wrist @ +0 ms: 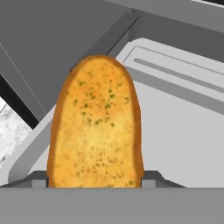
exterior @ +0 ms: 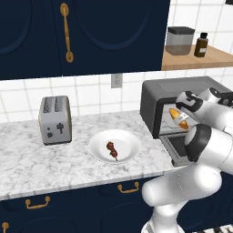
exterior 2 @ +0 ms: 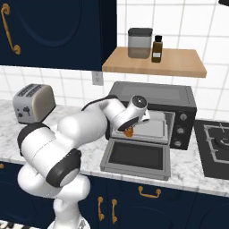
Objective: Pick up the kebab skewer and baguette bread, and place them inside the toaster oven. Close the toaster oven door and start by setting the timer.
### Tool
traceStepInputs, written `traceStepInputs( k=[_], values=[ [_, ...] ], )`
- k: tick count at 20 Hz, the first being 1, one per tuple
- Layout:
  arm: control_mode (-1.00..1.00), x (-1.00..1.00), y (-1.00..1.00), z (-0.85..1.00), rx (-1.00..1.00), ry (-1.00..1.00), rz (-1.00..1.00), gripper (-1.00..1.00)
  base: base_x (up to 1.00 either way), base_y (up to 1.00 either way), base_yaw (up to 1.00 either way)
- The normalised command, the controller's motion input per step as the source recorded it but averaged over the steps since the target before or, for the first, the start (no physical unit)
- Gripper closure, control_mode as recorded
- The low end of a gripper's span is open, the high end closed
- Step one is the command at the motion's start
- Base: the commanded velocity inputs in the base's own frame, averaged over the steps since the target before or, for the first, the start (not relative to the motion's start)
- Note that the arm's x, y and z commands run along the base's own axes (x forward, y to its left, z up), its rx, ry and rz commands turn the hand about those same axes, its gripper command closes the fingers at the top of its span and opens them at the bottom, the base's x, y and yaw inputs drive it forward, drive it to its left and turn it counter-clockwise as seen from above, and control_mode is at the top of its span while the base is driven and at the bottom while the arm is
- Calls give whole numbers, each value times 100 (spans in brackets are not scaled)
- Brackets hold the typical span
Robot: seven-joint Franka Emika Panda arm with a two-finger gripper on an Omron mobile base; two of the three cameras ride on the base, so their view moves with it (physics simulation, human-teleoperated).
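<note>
The golden-orange baguette bread (wrist: 96,127) sits between my gripper's (wrist: 94,179) two fingertips, and the gripper is shut on it. I hold the loaf (exterior: 178,117) (exterior 2: 129,131) at the mouth of the dark grey toaster oven (exterior: 182,88) (exterior 2: 152,96), just over its pale inner tray (wrist: 183,131). The toaster oven door (exterior: 175,146) (exterior 2: 138,156) hangs open, dropped flat toward me. On the counter to the left, the kebab skewer (exterior: 112,150) lies on a white plate (exterior: 129,142).
A silver two-slot toaster (exterior: 55,119) (exterior 2: 33,103) stands at the far left of the marble counter. A wooden shelf (exterior 2: 179,62) above the oven carries a canister and a brown bottle. A stove top (exterior 2: 217,147) lies right of the oven.
</note>
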Motion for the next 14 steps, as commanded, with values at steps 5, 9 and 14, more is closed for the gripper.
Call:
traceStepInputs(
  k=[5, 9, 14],
  values=[
    [-100, -1, 0, -13, -7, 4, 0, 100, 0, 0, 0],
    [-100, 0, 0, 0, -5, 1, 0, -100, 0, 0, 0],
    [-100, -7, -1, 0, -3, 0, 1, -100, 0, 0, 0]
  ],
)
